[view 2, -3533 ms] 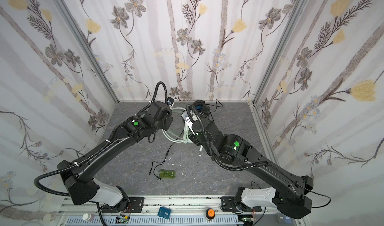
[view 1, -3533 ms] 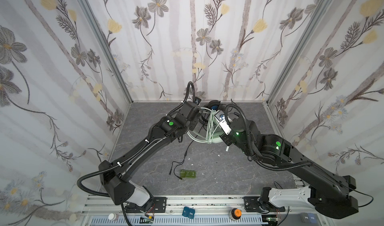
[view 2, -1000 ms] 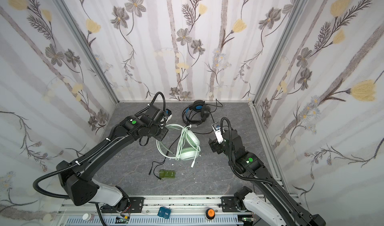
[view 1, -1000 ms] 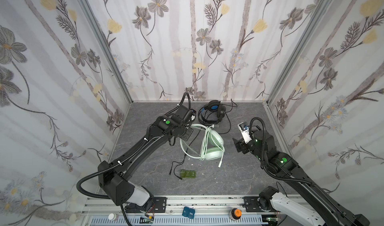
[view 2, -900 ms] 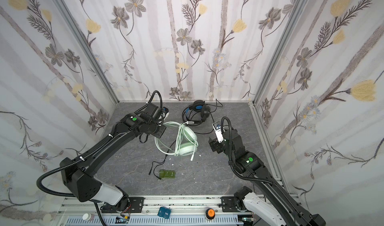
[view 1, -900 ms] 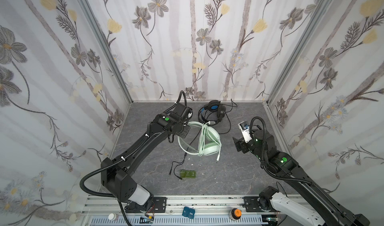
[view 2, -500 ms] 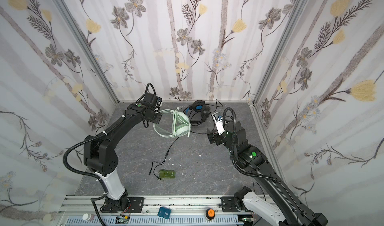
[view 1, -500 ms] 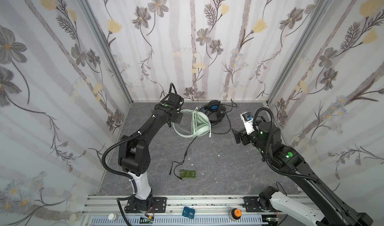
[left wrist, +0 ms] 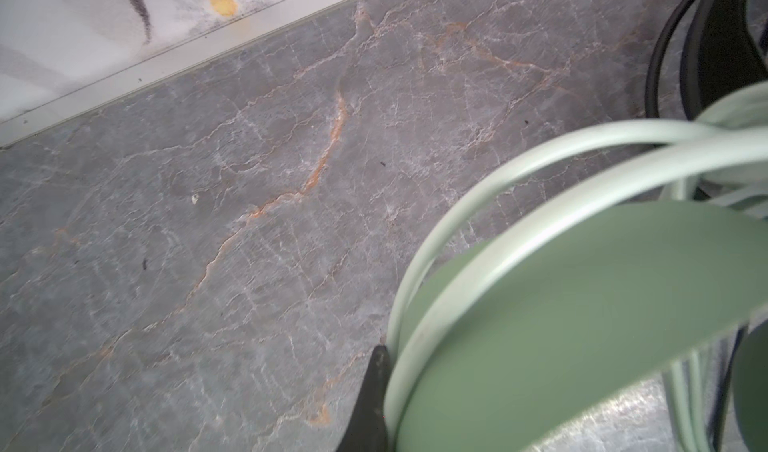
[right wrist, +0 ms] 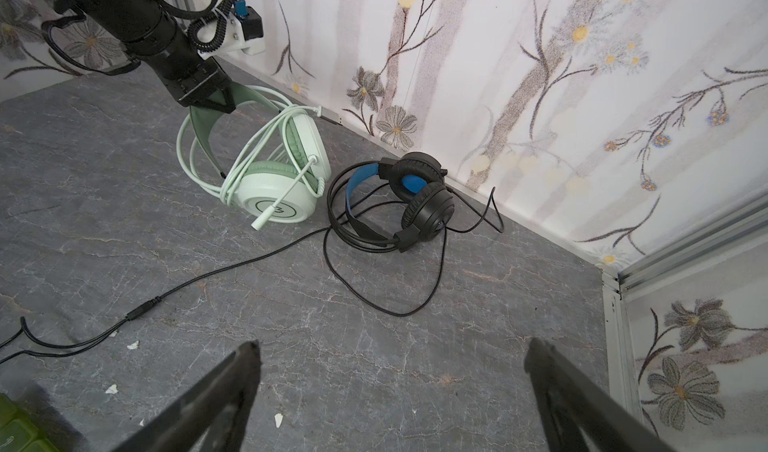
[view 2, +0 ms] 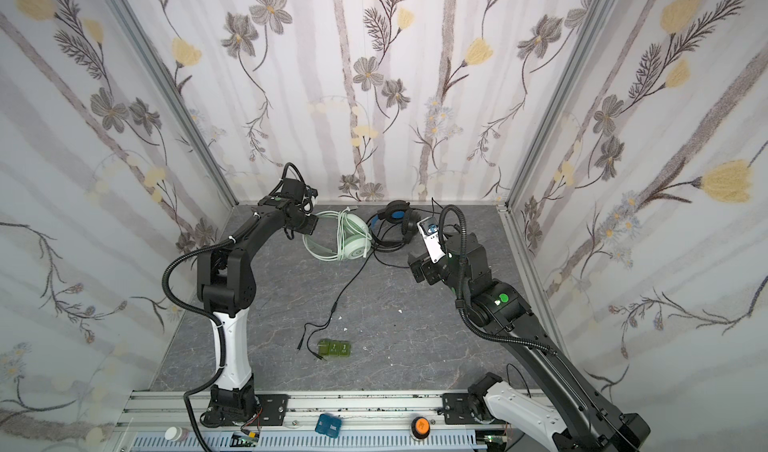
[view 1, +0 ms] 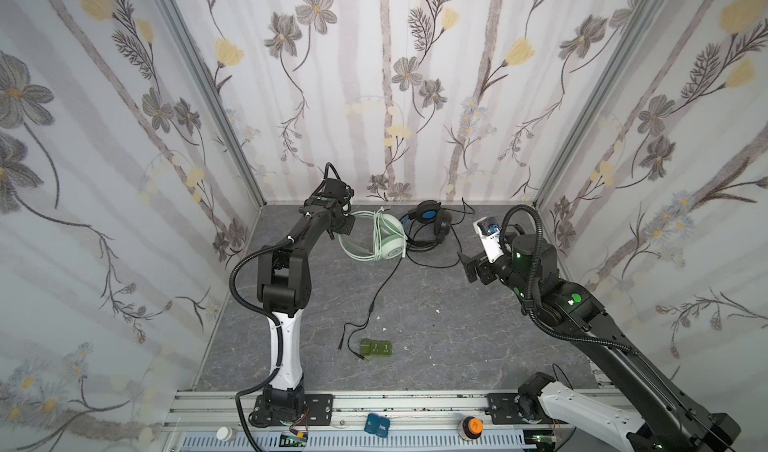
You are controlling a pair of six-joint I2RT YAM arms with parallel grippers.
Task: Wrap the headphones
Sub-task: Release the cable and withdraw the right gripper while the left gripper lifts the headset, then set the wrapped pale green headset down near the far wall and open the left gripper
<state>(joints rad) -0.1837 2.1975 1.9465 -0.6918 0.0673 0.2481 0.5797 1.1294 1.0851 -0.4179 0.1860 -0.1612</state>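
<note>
My left hand (right wrist: 208, 96), closed on the wrapped mint headphones (view 1: 388, 240), now parks them at twelve o'clock on the tabletop (view 1: 436, 325), leaving my open right hand (right wrist: 390, 354) free for the loose-corded black headphones (view 1: 430, 221).

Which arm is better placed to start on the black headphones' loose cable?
The right. The right gripper is open, empty and faces the black headphones; the left gripper is shut on the mint headphones.

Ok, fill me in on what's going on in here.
The left gripper is shut on the headband of the mint green headset at the back of the table, with its white cable looped around it. The right gripper is open and empty, facing the black headset. That one's black cable lies unwound, trailing toward the green blocks.
</note>
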